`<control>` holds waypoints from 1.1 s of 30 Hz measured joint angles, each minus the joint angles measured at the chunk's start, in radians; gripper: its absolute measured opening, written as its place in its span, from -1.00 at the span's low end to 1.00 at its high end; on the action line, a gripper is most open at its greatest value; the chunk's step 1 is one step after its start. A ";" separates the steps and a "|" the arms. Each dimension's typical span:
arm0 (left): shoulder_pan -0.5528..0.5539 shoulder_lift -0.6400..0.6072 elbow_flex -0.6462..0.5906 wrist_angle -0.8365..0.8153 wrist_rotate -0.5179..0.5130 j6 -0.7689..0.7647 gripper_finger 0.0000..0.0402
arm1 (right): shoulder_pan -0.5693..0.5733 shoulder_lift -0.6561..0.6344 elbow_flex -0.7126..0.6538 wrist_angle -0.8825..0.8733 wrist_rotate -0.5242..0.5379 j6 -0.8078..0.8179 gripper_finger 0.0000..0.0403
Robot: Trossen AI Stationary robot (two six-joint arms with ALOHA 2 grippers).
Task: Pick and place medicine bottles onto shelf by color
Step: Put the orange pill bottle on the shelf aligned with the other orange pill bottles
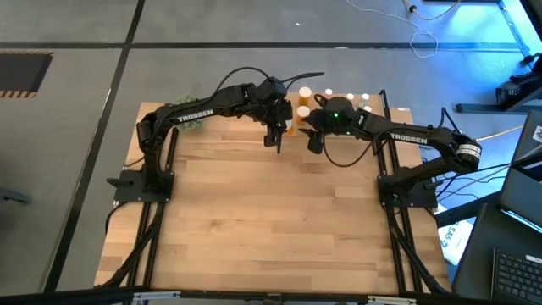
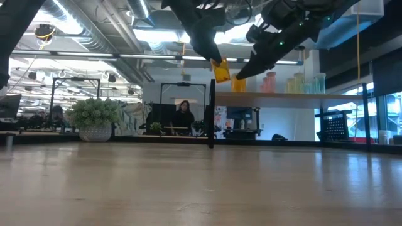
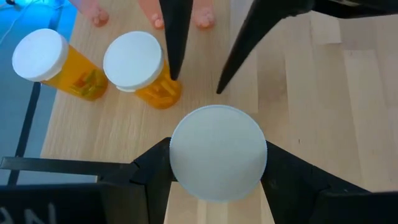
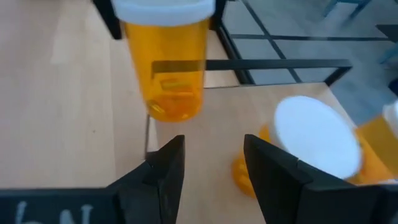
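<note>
While the left gripper pinched an orange bottle above the shelf, right gripper hung beside w/ fingers spread, empty; next, prob. lowering it by the other orange bottles.

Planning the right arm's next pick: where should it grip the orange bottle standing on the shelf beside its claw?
Probably the orange bottle's body just under the white cap, coming from above: it stands upright with another orange bottle close beside it.

"TROSSEN" in white on left arm; likewise right arm
</note>
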 joint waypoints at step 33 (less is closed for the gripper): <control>0.023 0.008 0.001 0.049 0.002 0.008 -0.03 | 0.001 -0.201 0.001 -0.028 0.018 0.078 -0.16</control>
